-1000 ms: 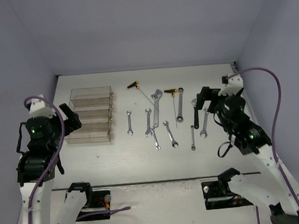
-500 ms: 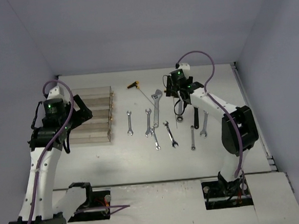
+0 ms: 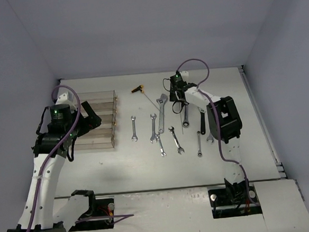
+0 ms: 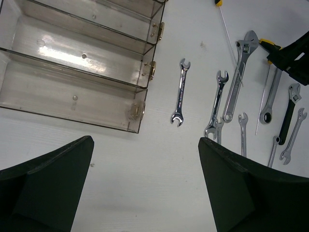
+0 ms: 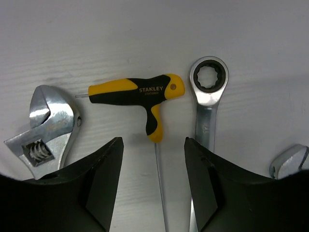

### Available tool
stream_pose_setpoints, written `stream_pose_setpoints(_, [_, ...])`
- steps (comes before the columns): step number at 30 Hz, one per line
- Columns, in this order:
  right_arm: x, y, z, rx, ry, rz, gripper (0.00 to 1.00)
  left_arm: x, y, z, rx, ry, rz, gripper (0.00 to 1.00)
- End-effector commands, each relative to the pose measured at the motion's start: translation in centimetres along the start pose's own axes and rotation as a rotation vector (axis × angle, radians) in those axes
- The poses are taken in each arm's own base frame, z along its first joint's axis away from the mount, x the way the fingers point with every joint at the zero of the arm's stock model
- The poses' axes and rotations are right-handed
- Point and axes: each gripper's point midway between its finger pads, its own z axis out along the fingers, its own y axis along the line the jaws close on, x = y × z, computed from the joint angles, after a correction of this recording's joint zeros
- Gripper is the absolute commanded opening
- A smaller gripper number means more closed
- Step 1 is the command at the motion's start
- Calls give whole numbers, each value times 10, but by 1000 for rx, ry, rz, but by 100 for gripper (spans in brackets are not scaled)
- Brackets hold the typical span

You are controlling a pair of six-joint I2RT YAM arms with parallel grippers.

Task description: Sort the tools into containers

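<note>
My right gripper [image 3: 179, 99] is open and hangs just above a yellow-and-black T-handle rod tool [image 5: 140, 92]. Its fingers [image 5: 91, 183] stand either side of the thin rod [image 5: 160, 193] without touching it. My left gripper [image 3: 88, 116] is open and empty, held above the table beside the clear bins [image 3: 94, 120], which look empty in the left wrist view [image 4: 72, 63]. Several silver wrenches lie in rows mid-table, among them a small one [image 4: 179, 92] nearest the bins. A second yellow-handled rod [image 3: 138, 88] lies at the back.
A silver adjustable wrench [image 5: 48, 130] lies left of the T-handle and a ring ratchet wrench [image 5: 208, 82] right of it, both close to my right fingers. A black-handled wrench [image 3: 202, 120] lies further right. Walls close in the table on three sides.
My right arm has swung from the right side in over the tools and come down over the T-handle rod. My left arm has shifted right, next to the bins.
</note>
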Motion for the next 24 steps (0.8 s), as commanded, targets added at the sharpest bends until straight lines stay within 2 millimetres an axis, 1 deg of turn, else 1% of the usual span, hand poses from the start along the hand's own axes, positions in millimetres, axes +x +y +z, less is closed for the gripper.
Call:
stream_pose_setpoints(1, [-36,4,2,-24,-74,49,51,-7,-10,-1,43,-31,1,88])
stream_pose_setpoints(4, [-26,2,15,-10,-54,35,51,-5,-9,1,41,-24,2,88])
stream_pose_setpoints(6, [-18,1,23,-13,-31,34,50,0,-6,5,27,-7,3,88])
stream_pose_setpoints(10, [-3,-3,32,-4,3,16,44,5,-4,8,27,9,-2,88])
stream_pose_setpoints(11, [2,-5,34,0,14,12,40,6,-4,8,27,11,-5,88])
stream_pose_setpoints(13, [6,-7,35,-1,23,4,34,6,-5,9,29,14,-8,88])
stream_pose_setpoints(15, [6,-9,32,-2,24,-3,22,6,-6,9,34,18,-9,88])
stream_pose_setpoints(18, [-6,-9,22,-11,0,-14,6,4,-9,8,46,14,-11,88])
stream_pose_setpoints(20, [-29,-7,6,-24,-50,-11,0,4,-11,8,52,19,-10,88])
stream_pose_setpoints(21, [-39,-6,0,-29,-71,-17,0,3,-13,7,61,21,-10,88])
stream_pose_setpoints(24, [-77,-7,-35,-44,-161,-22,0,1,-18,5,86,23,-10,88])
